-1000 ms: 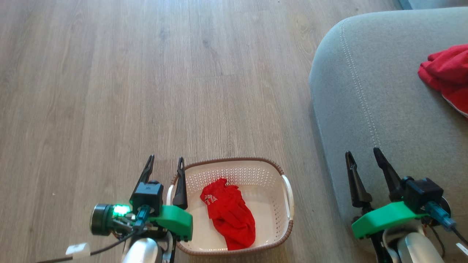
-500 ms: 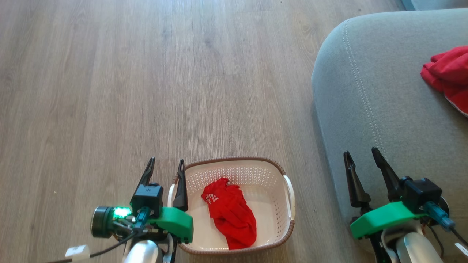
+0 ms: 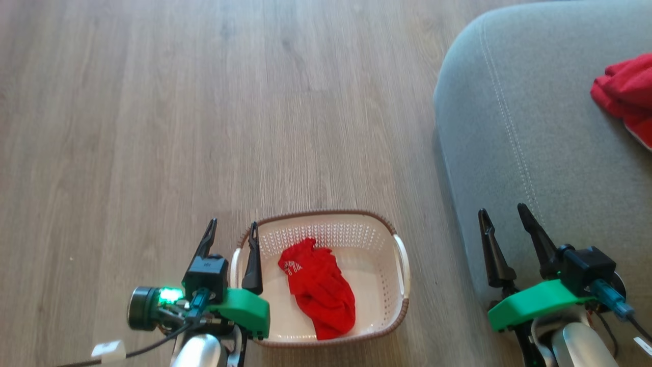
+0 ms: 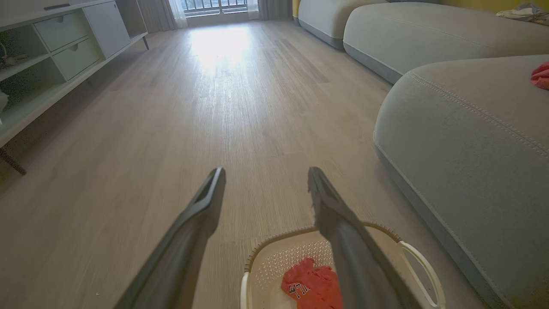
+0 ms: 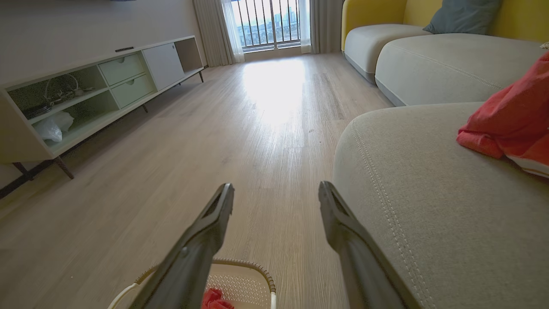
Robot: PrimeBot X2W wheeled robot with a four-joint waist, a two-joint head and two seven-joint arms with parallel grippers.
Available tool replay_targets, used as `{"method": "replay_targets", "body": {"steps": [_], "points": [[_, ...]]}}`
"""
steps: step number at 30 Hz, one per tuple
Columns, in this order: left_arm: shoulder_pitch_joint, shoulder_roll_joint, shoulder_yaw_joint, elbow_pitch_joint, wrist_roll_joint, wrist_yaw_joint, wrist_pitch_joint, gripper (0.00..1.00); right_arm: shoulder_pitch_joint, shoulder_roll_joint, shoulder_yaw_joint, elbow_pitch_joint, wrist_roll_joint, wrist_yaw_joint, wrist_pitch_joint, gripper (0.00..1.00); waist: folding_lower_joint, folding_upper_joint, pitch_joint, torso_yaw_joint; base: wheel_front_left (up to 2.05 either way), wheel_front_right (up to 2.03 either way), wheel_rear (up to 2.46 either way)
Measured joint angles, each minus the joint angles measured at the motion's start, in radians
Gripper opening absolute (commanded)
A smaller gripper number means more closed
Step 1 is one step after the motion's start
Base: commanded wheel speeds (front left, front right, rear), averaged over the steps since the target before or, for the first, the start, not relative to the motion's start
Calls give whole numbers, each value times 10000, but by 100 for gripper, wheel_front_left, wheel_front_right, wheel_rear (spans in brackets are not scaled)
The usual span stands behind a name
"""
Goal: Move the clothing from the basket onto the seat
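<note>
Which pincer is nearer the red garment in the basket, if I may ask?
Left. The left pincer sits at the basket's left rim beside the garment; the right pincer is at the seat's edge.

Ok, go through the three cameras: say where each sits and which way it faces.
Head: up high, looking down at the floor, basket and seat; left tool and right tool show, both open.
Left wrist: low behind its own fingers, facing along the floor toward the window, basket beneath.
Right wrist: likewise, with the seat alongside.
Shared: all three show the basket holding a red shirt.
</note>
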Motion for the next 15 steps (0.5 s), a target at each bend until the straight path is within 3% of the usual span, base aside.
{"method": "replay_targets", "body": {"steps": [7, 15], "points": [[-546, 0, -324, 430, 33, -272, 0, 100, -109, -23, 15, -144, -132, 0, 0, 100, 0, 0, 761, -143, 0, 0, 0], [-2127, -25, -949, 1877, 520, -656, 0, 100, -1215, -293, 33, -727, -251, 0, 0, 100, 2, 0, 2486, -373, 0, 0, 0]]}}
